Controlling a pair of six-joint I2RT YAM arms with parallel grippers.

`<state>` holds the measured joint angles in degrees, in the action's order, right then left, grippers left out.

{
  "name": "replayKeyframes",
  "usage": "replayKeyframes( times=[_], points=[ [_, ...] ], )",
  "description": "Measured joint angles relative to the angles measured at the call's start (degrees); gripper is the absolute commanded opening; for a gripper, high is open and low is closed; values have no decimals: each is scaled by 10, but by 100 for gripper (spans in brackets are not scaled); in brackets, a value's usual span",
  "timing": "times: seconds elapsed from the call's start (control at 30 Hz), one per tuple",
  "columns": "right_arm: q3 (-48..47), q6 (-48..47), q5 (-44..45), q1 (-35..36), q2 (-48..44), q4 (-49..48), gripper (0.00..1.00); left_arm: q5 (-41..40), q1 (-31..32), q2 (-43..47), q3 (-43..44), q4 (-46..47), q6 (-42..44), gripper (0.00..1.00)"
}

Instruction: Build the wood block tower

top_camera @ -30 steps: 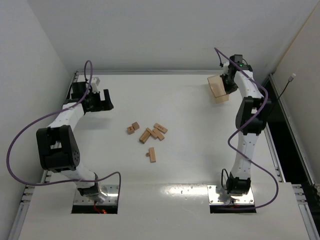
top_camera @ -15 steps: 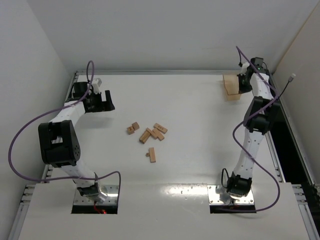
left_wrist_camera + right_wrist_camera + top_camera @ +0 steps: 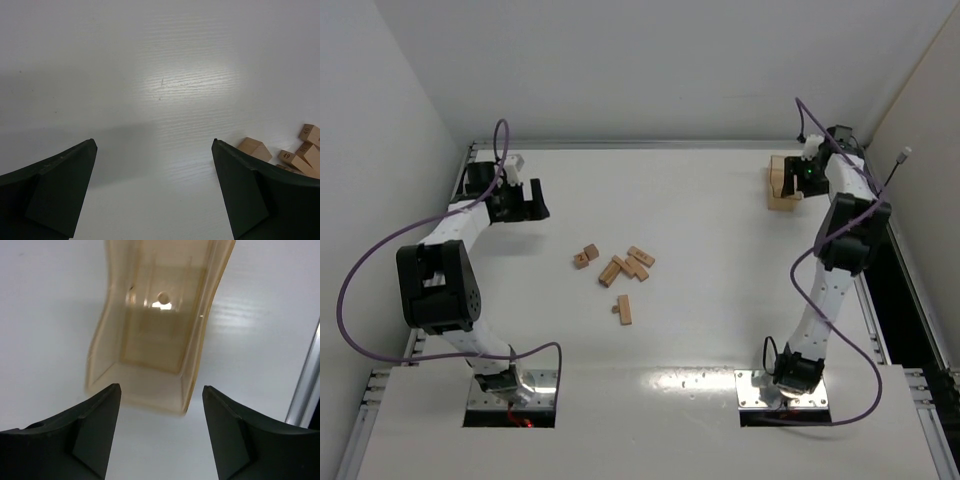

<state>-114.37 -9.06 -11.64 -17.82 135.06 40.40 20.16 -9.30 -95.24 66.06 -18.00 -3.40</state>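
Observation:
Several wood blocks (image 3: 623, 267) lie loose near the table's middle, with two small ones (image 3: 585, 255) to their left and a bar (image 3: 623, 310) nearer the arms. No tower shows in any view. My left gripper (image 3: 527, 200) hovers open at the far left, nothing between its fingers. In the left wrist view (image 3: 154, 145) a few blocks (image 3: 255, 149) peek past its right finger. My right gripper (image 3: 798, 178) stands open at the far right corner. The empty orange-tan tray (image 3: 155, 325) rests on the table just beyond its fingertips (image 3: 161, 390), apart from both.
The tray (image 3: 779, 184) sits close to the back right corner of the table. A metal rail (image 3: 305, 375) runs along the table's right edge beside it. White walls close in behind and on both sides.
My right gripper carried the tray rightward to the far corner, then opened and let it go on the table. The left arm shifted only slightly.

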Motion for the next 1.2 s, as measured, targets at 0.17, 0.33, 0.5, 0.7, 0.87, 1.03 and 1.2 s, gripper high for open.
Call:
replayKeyframes(
  times=[0.17, 0.33, 0.5, 0.7, 0.87, 1.03, 1.2],
  points=[
    [157, 1, -51, 8, -191, -34, 65, 2, 0, 19, -28, 7, 0, 100],
    [300, -10, -114, 47, -400, -84, 67, 3, 0, 60, -67, 17, -1, 100],
    [369, -96, -141, 186, -512, -70, 70, 6, 0, 83, -78, 26, -2, 100],
    [447, -181, -127, 388, -519, -36, 86, 9, 0, 98, -82, 29, -3, 100],
    [450, -200, -88, 472, -452, -32, 99, 8, 0, 112, -83, 30, -3, 100],
    [450, -189, -43, 517, -391, -60, 99, 8, 0, 114, -85, 30, -3, 100],
    [440, -156, 5, 552, -342, -91, 99, 8, 0, 113, -85, 30, -3, 100]
  ],
)
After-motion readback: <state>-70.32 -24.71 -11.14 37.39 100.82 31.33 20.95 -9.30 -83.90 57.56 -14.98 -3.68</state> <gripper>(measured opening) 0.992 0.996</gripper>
